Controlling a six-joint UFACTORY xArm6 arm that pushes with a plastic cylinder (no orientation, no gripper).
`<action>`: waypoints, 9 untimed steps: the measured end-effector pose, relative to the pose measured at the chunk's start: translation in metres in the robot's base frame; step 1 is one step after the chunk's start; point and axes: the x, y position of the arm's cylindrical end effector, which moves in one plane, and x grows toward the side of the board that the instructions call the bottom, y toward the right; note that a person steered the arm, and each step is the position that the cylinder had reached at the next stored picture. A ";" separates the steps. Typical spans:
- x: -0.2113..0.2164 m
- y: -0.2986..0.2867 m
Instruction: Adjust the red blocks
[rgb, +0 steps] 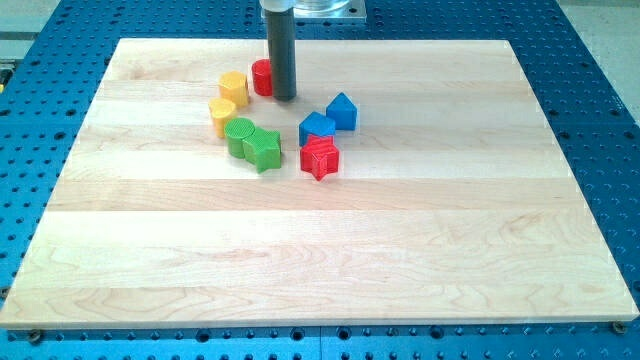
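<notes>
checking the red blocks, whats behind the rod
A red block sits partly behind my rod, its left part showing beside the yellow block. Its right side is covered, as is any contact with my tip.

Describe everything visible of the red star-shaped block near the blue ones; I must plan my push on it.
The red star-shaped block looks like ridged plastic, with a flat top and notched sides, lying flat on the wooden board. It sits just below the lower of the two blue blocks, apparently touching it, right of the green blocks. My tip is well away from it, beside the other red block.
</notes>
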 end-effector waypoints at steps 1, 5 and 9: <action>-0.003 0.024; -0.098 0.020; -0.051 -0.050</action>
